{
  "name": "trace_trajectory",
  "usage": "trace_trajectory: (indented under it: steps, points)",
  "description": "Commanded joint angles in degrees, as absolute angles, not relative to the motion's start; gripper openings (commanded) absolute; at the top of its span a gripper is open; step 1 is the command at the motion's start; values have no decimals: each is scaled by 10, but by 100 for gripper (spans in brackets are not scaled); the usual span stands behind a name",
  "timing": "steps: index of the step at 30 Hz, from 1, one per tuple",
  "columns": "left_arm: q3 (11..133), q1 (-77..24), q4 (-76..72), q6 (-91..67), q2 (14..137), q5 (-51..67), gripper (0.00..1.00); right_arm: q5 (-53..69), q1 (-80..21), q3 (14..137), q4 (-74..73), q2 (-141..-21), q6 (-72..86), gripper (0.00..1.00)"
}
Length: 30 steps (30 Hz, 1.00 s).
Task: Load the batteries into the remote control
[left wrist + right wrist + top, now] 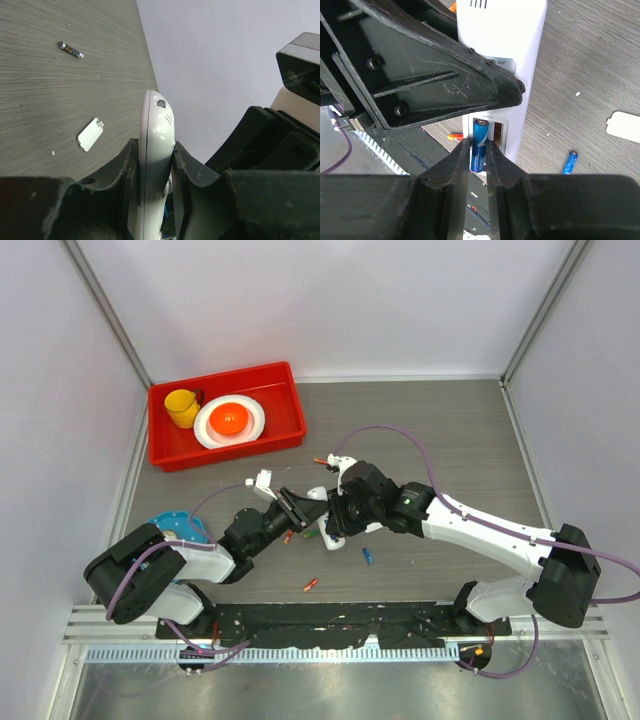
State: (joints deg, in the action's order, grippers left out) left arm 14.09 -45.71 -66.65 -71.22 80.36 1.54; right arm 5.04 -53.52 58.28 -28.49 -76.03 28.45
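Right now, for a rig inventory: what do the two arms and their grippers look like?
Both the left arm and right arm have black joint housings, white link shells and a thin purple cable looping alongside. The left gripper and right gripper have matte black wedge-shaped fingers, scuffed and scratched.

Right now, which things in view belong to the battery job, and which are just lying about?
Job: remote control, blue battery in its slot, loose batteries, battery cover.
Lying about: red bin holding a yellow cup and a white plate.
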Motion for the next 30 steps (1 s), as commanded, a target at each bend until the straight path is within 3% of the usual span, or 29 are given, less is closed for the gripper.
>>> trace_trajectory:
  steps: [1,8,30]
  points:
    - [165,-478,-886,-735,777,56,0,28,-534,598,-226,-763,286,26]
    - [163,-478,-886,-731,779,53,0,25,-534,597,-237,-753,285,35]
    - [173,-476,-886,-763,799,11,0,-18,-533,663,-284,-775,271,43]
